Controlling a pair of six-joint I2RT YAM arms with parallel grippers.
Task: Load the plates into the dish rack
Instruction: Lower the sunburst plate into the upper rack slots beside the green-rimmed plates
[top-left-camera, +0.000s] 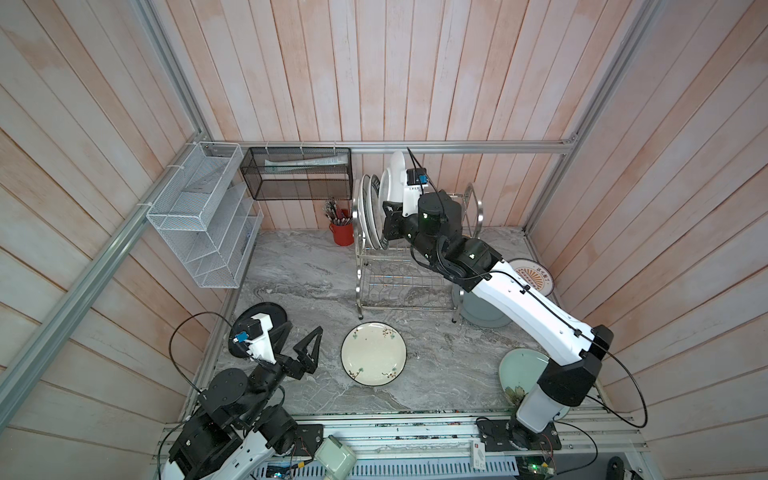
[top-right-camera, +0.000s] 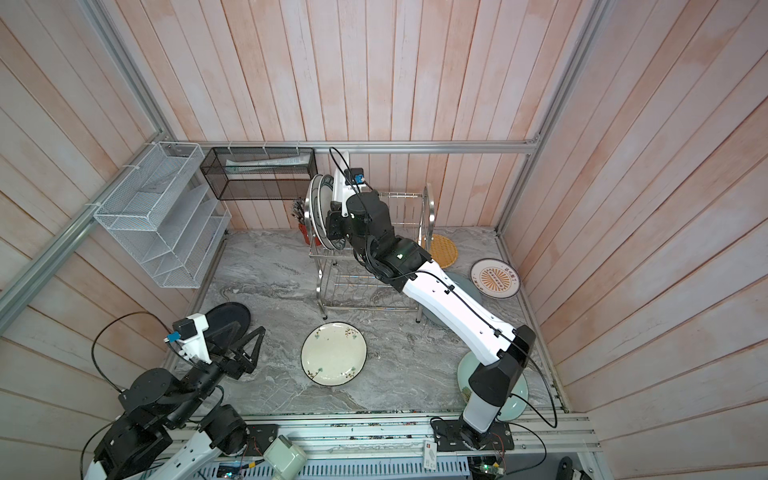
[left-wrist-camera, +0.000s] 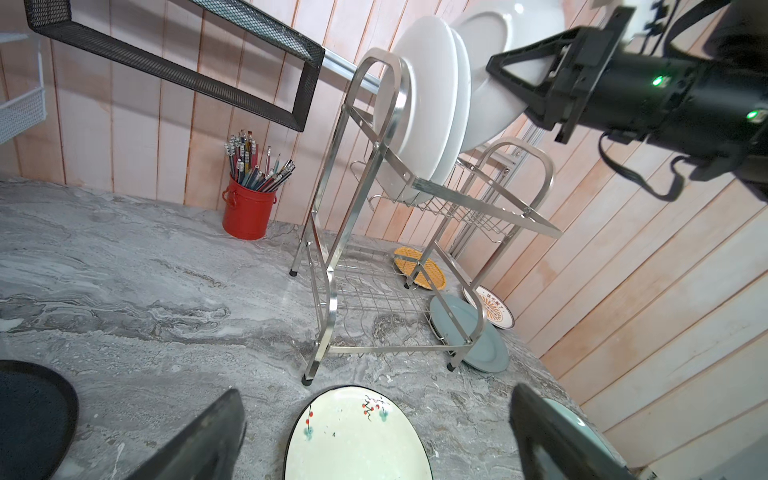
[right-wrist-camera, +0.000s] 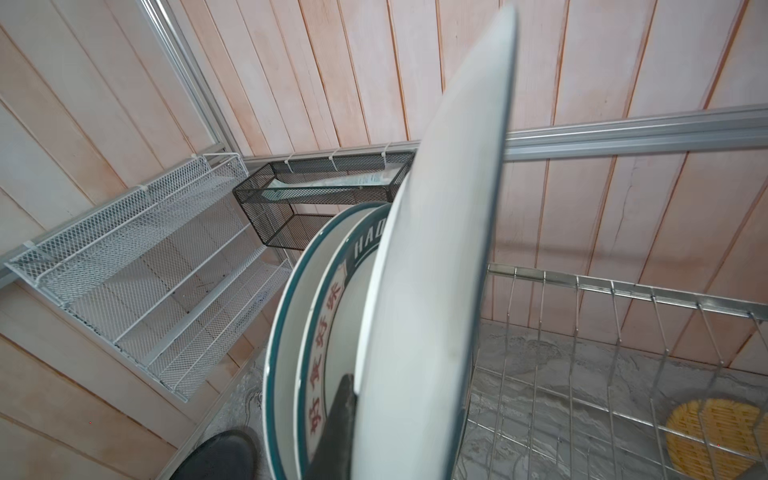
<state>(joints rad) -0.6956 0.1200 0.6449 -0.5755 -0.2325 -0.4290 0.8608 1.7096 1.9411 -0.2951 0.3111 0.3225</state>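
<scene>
Held plate (top-left-camera: 395, 176): white, on edge at the 9 o'clock end of the dish rack (top-left-camera: 401, 286) upper tier, edge line running roughly 12 to 6, faces toward 9 and 3, just beside two racked plates (right-wrist-camera: 328, 316). Right gripper (top-left-camera: 388, 218): clamped on its lower rim. Left gripper (top-left-camera: 297, 338): spread wide, empty, at 8 o'clock of the table (top-left-camera: 299, 282), by the black plate (top-left-camera: 268, 309).

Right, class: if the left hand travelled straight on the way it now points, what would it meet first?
Probably the dish rack, ahead of the open left hand; the cream floral plate lies flat, too low to be met.
</scene>
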